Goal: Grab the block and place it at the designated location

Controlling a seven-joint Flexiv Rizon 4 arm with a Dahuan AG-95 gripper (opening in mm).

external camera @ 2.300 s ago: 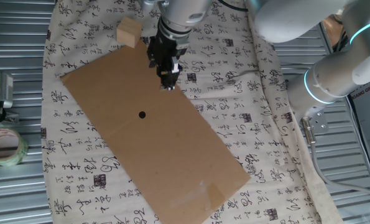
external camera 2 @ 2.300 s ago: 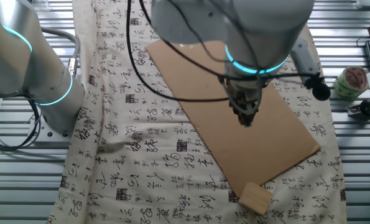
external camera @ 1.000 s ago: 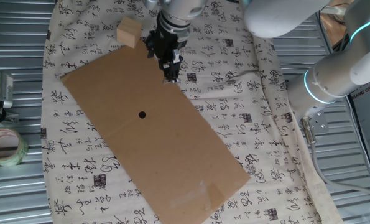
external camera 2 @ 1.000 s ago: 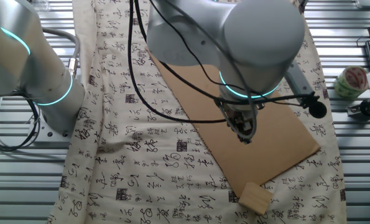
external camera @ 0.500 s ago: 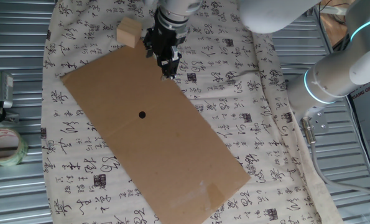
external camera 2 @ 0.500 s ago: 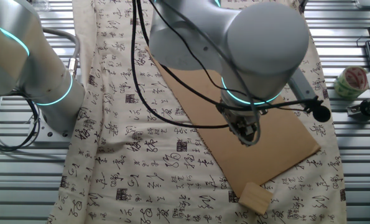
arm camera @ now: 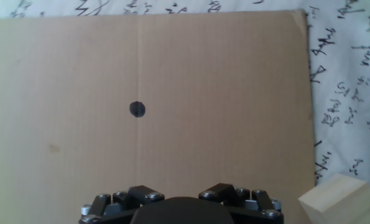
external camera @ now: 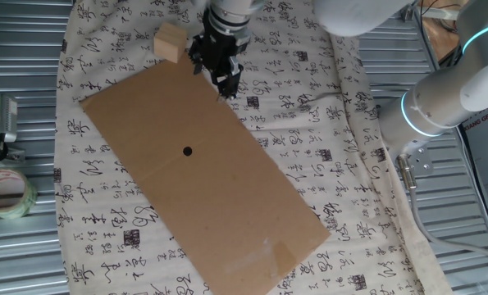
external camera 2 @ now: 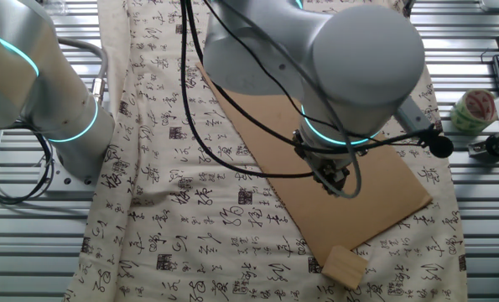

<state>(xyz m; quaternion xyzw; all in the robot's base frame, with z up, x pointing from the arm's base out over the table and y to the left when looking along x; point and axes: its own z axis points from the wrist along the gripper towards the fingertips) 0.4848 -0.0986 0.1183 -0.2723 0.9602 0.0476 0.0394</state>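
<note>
Overhead, the hand point(external camera: 222, 88) hovered over the upper edge of the large flat brown cardboard sheet point(external camera: 227, 197); its fingers were open. One small light tan wooden cube point(external camera: 170, 43) sat partly on the white calligraphy cloth point(external camera: 309, 74), just beside the hand, and partly on the sheet's corner. One small round black dot point(external camera: 187, 151) marked the sheet, apart from the cube.

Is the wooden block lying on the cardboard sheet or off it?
Partly on it. The block rests partly on the printed cloth and partly on the corner of the cardboard sheet, away from the black dot.
</note>
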